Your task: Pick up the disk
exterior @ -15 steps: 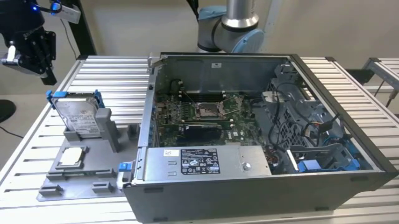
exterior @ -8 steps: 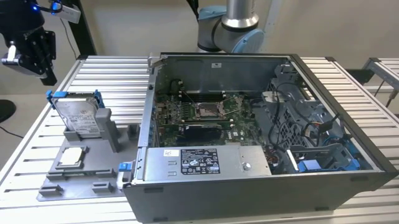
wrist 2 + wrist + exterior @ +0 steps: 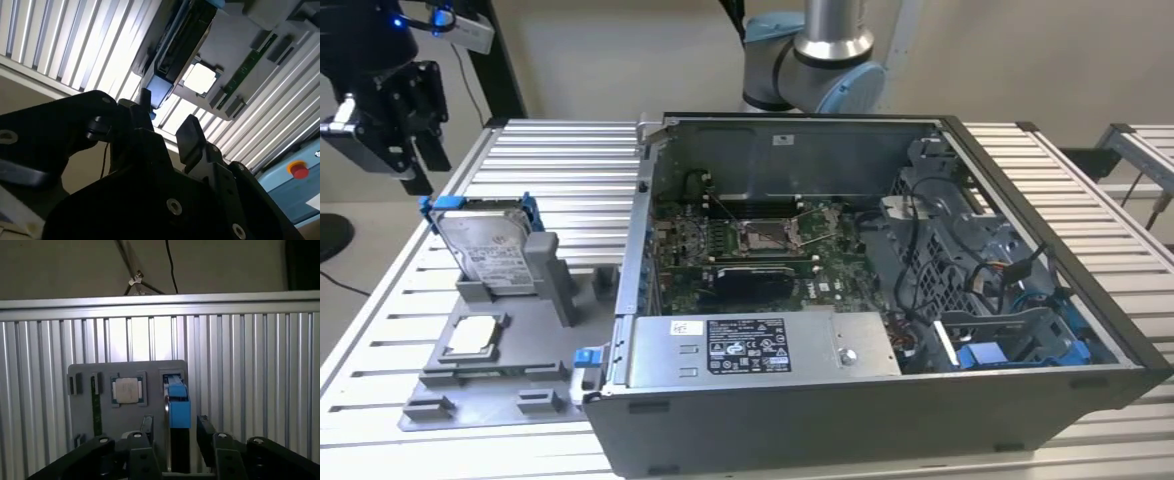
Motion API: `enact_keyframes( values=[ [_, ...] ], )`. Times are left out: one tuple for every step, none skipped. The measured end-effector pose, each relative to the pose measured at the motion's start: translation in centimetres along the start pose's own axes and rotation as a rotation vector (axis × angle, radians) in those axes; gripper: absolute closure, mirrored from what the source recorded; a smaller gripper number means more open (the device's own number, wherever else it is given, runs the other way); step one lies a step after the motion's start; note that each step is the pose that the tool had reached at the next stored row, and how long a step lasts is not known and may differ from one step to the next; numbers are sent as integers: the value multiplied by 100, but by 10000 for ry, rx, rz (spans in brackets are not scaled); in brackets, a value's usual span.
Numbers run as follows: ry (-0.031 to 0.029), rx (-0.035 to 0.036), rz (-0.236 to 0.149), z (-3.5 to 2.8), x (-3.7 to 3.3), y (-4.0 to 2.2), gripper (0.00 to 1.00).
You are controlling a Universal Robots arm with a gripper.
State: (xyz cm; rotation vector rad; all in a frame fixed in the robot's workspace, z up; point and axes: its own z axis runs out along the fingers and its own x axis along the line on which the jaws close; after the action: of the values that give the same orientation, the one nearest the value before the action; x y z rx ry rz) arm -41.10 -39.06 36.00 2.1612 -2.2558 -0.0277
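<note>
Black gripper (image 3: 175,429) empty, jaws apart, hovering above silver rectangular disk with blue plastic frame (image 3: 178,407), upright in grey plastic holder (image 3: 82,415).

Disk (image 3: 491,245) bottom hidden in grey holder (image 3: 548,268); its label print too small to read; arm (image 3: 834,45) cut off at exterior view's top edge.

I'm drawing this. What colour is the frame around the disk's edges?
Blue; the disk shows it best in the first wrist view.

No legible print anywhere.
</note>
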Motion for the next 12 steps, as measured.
enact_keyframes(
  values=[
    [-1,26,-1,16,0,-1,0],
    [-3,50,-6,29,0,-1,0],
    [-4,78,-18,43,0,-1,0],
    [-4,108,-43,56,0,-1,0],
    [-4,143,-77,68,-1,-2,0],
    [-5,180,-118,81,-1,-2,0],
    [-6,216,-161,94,-1,-2,0],
    [-7,250,-206,107,-1,-3,0],
    [-7,278,-243,119,-1,-3,0],
    [-8,301,-265,130,-1,-3,0],
    [-8,313,-272,143,-1,-4,0],
    [-8,322,-274,154,-2,-4,0]
  ],
)
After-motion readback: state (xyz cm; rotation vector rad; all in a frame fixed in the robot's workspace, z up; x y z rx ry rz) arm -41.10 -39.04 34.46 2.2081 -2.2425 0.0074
